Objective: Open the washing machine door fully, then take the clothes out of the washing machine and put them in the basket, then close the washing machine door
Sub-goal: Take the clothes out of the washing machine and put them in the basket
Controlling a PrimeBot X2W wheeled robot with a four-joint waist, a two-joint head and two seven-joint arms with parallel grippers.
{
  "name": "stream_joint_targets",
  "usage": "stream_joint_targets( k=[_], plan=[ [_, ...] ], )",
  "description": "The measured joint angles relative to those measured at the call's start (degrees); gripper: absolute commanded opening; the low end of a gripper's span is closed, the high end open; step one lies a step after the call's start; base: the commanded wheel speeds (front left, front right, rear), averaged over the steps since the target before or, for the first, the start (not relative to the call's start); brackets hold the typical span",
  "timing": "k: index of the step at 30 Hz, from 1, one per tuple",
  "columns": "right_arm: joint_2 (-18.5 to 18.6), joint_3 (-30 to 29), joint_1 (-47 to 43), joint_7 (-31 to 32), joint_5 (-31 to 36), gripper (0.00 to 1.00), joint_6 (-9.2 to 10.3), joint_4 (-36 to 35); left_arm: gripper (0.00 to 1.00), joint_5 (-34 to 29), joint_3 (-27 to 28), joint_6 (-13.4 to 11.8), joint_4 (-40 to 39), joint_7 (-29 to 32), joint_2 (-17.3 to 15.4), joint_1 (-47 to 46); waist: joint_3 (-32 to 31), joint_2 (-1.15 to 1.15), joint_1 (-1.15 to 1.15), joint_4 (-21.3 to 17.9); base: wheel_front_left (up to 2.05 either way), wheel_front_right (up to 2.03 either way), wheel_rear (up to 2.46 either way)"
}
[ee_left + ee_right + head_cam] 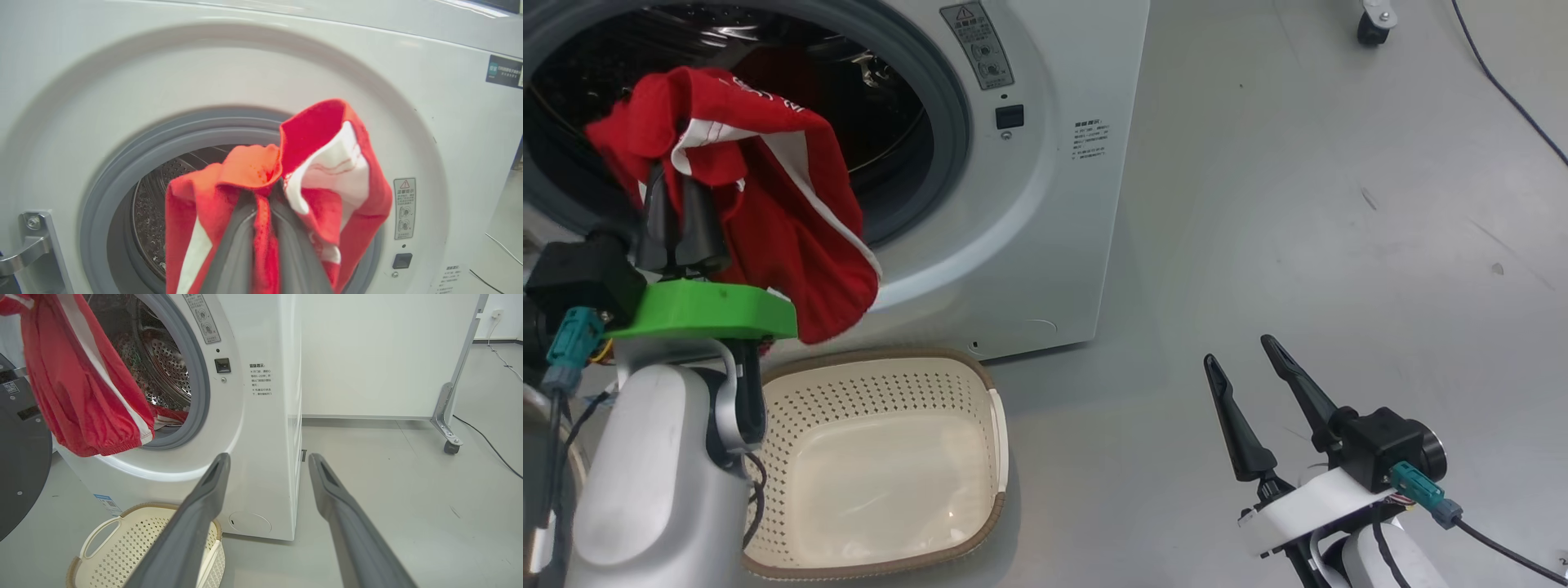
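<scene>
Our main worry sits on the left. The red garment [784,229] dangles from our left gripper [676,204] in front of the washing machine [1045,204]. Its lowest hem hangs near the far rim of the basket [874,356], not over the basket's middle. If we let go here, we judge the cloth could drape over that rim or slide to the floor [1298,204] between machine and basket. The pinch takes only a bunched fold near the top, so a quick swing might shake it loose. More red cloth [167,415] lies at the lip of the drum [167,363].

Our left gripper is clenched on the garment, its fingers nearly together and wrapped in fabric. To the right, our right gripper [1238,349] stands spread wide above the floor, holding and touching nothing.
</scene>
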State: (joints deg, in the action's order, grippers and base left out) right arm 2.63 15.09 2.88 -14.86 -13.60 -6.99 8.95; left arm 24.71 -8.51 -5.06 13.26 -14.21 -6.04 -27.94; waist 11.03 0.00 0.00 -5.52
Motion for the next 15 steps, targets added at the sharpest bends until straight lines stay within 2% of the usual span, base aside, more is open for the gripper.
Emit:
stream_joint_targets(
  k=[15],
  plan=[
    [-0.01,1.40,-2.21,0.00,0.71,1.00,0.00,-1.13,0.00,-0.68,-0.30,-1.05,-4.38,-0.04,2.13,14.36,-2.64,0.00,0.00,2.20,0.00,0.00,0.00]
  ],
)
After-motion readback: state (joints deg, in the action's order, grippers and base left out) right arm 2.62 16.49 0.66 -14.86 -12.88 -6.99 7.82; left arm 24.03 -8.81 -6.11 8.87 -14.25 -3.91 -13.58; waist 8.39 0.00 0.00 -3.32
